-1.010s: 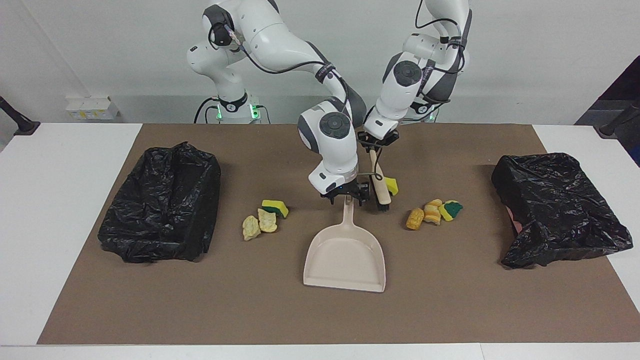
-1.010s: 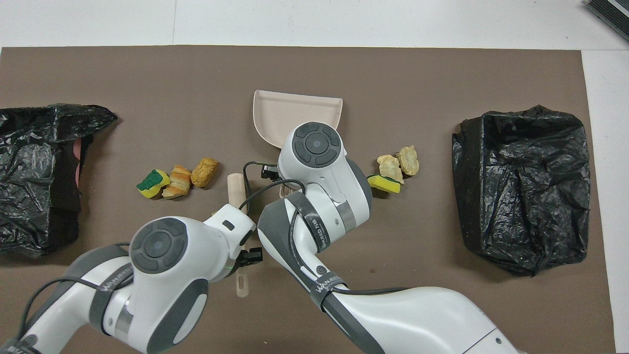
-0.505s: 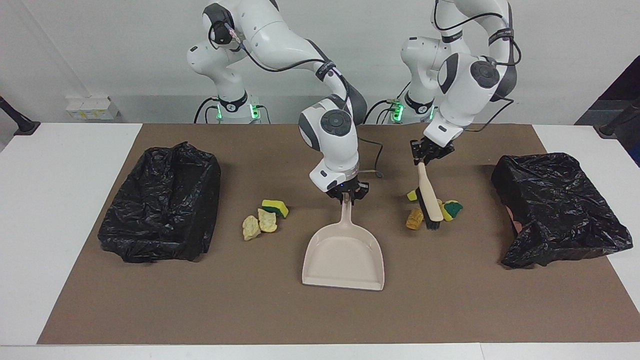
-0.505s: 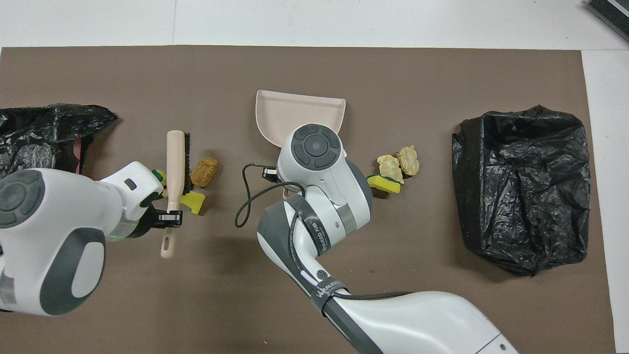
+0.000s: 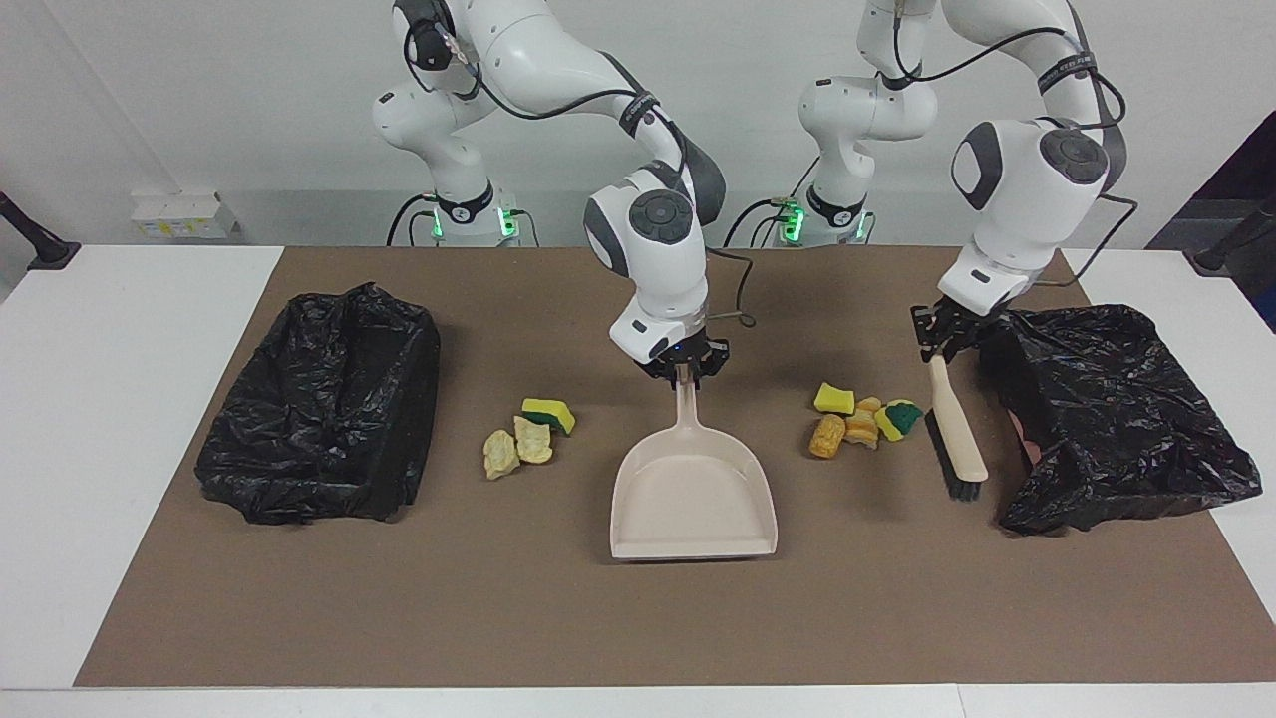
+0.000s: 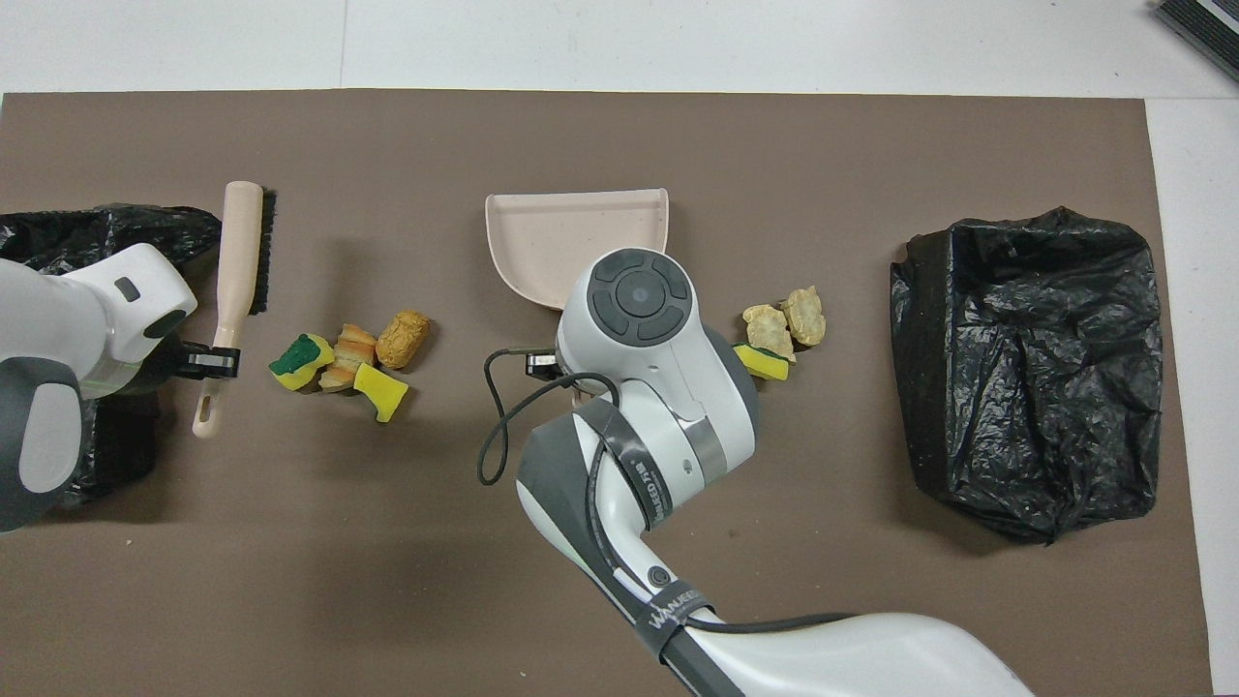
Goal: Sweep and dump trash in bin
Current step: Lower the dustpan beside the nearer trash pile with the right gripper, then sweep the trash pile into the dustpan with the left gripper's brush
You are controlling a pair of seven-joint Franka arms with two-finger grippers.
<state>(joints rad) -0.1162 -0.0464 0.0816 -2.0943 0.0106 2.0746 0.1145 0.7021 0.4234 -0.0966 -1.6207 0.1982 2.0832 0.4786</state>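
The left gripper (image 5: 939, 335), clamped on the brush (image 5: 955, 439), has carried it from over the trash (image 5: 863, 415) to just beside the bin (image 5: 1107, 409) at the left arm's end. That trash now lies uncovered between brush and dustpan (image 5: 693, 499). The right gripper (image 5: 683, 367), clenched on the dustpan's handle, has tilted the pan slightly. More scraps (image 5: 525, 437) stay between the dustpan and the other bin (image 5: 324, 434).

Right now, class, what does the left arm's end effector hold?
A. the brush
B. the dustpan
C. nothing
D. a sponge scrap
A: the left end effector is shut on the brush handle, beside the bin at its end, while the right end effector grips the dustpan handle.
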